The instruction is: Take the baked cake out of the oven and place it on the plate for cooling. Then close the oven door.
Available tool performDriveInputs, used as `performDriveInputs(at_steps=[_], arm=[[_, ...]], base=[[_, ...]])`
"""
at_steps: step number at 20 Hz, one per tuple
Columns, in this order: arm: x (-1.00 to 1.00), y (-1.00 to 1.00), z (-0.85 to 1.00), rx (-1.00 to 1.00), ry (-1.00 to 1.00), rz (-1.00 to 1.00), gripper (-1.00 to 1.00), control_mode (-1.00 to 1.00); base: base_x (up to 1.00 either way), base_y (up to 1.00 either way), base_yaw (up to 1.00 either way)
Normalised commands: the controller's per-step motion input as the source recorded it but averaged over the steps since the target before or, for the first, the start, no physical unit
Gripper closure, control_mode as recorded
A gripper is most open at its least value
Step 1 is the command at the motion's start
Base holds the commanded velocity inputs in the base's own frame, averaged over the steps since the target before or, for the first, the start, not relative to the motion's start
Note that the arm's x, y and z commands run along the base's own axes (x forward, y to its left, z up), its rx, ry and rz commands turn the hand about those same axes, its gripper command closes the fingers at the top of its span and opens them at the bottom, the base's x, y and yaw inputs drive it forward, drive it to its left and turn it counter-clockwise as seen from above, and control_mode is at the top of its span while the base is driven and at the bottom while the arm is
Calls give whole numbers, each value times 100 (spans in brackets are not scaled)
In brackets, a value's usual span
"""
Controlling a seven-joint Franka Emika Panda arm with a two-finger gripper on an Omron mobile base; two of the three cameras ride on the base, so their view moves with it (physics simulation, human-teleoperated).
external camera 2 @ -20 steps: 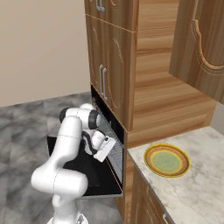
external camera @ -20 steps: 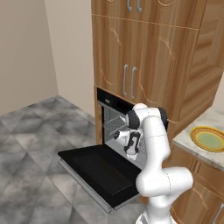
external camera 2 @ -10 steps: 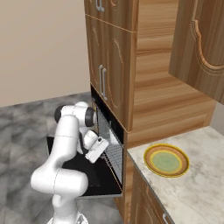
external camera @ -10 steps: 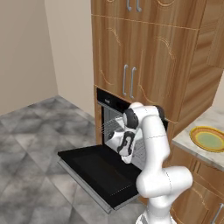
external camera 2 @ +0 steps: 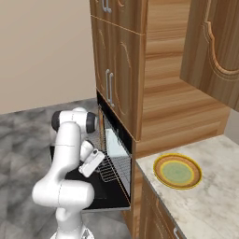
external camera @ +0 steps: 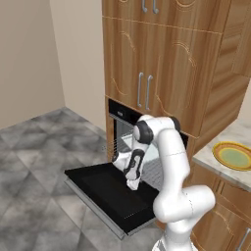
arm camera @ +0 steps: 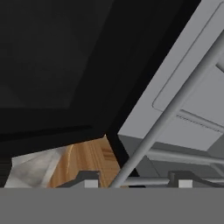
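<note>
In the left base view, the black drop-down oven door [external camera: 105, 193] lies open at lower left. At centre, the two-finger gripper [external camera: 132, 184] hangs just above it, in front of the black built-in oven [external camera: 122, 132]; whether its jaws are apart or together I cannot tell. At the right edge, the round yellow-rimmed plate [external camera: 233, 156] rests on the pale marbled stone counter [external camera: 215, 164].

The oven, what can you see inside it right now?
Inside the oven, above its dropped oven door, wire racks and a pale square tray show. The robot arm covers much of the cavity, and I cannot make out a cake.
</note>
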Motion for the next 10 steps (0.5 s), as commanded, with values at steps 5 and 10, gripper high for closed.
performDriveInputs(at_steps=[5,10], arm=[[-88,66,-55,3,8,7,100,-100],[-85,64,-51,4,9,6,100,-100]], base=[[0,0,0],[0,0,0]])
